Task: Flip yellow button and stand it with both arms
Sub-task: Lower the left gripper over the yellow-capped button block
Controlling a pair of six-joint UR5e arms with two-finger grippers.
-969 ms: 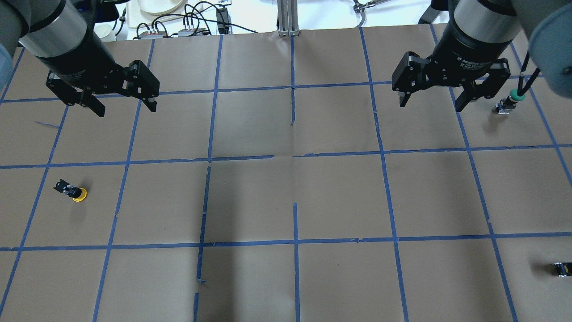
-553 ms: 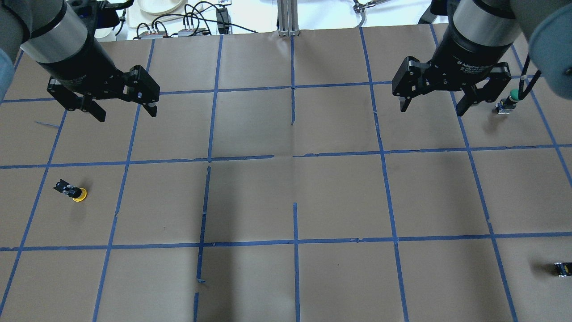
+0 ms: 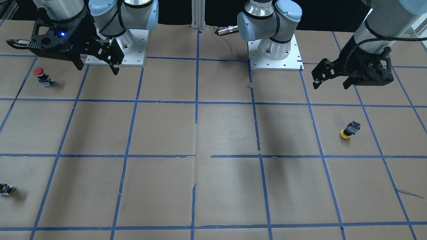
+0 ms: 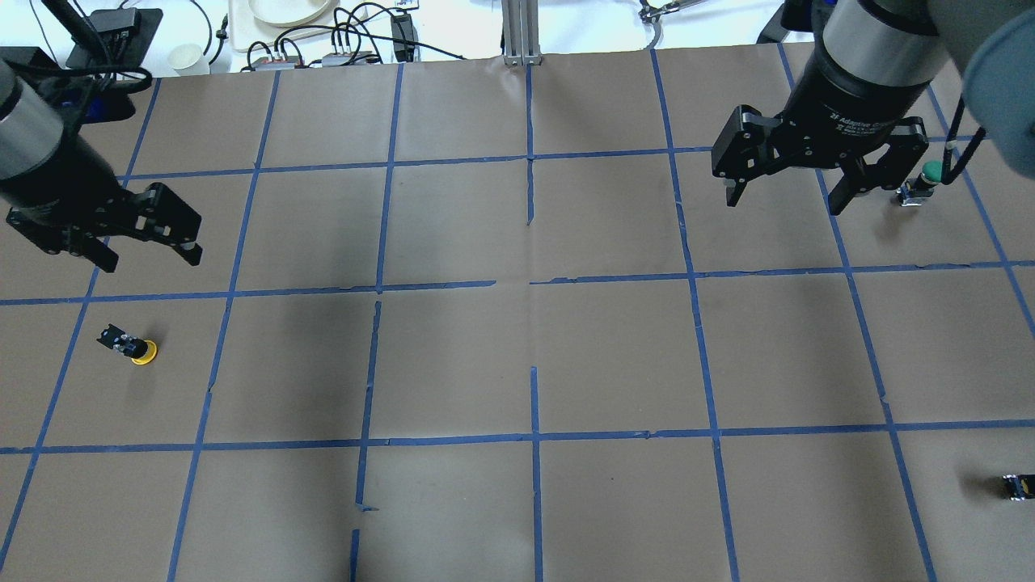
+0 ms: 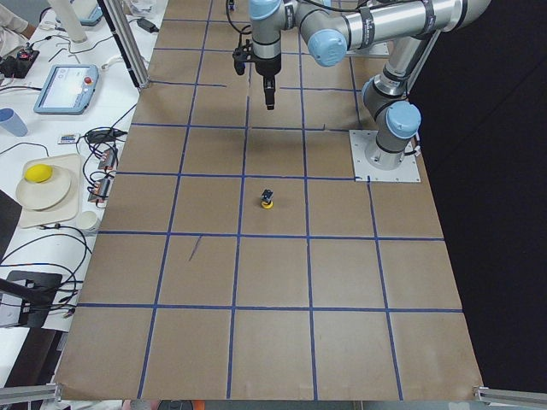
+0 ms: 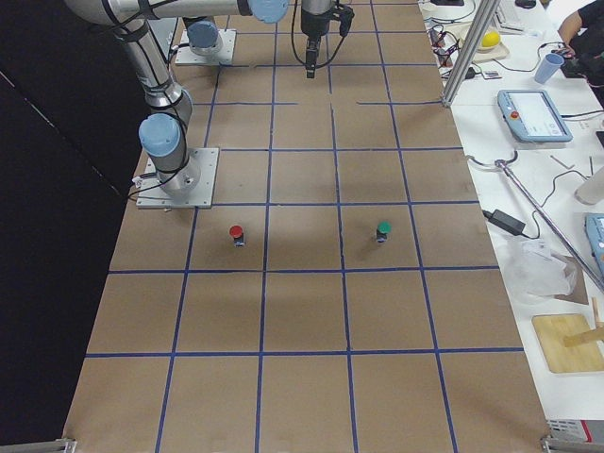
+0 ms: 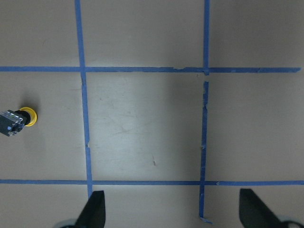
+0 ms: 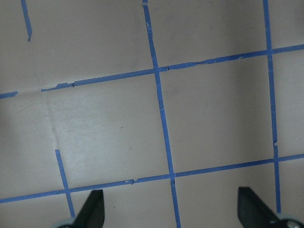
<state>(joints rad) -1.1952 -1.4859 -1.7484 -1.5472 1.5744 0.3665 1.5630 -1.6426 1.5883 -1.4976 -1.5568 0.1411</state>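
The yellow button (image 4: 133, 346) sits at the left of the overhead view. It seems to rest on its yellow cap with the black body up. It also shows in the front-facing view (image 3: 348, 130), the exterior left view (image 5: 267, 200) and at the left edge of the left wrist view (image 7: 19, 119). My left gripper (image 4: 149, 259) is open and empty. It hangs above the table about one grid square from the button (image 3: 330, 85). My right gripper (image 4: 786, 202) is open and empty at the far right side, well away from the button (image 3: 97, 69).
A green-capped button (image 4: 922, 182) stands just right of my right gripper. A red-capped button (image 3: 39, 74) stands near it in the front-facing view. A tiny black-and-silver part (image 4: 1019, 485) lies at the right edge. Cables and a plate (image 4: 283, 12) lie beyond the brown taped table.
My left gripper has moved left and down in the overhead view, closer to the yellow button, and stays open. My right gripper has barely shifted. The button has not moved.
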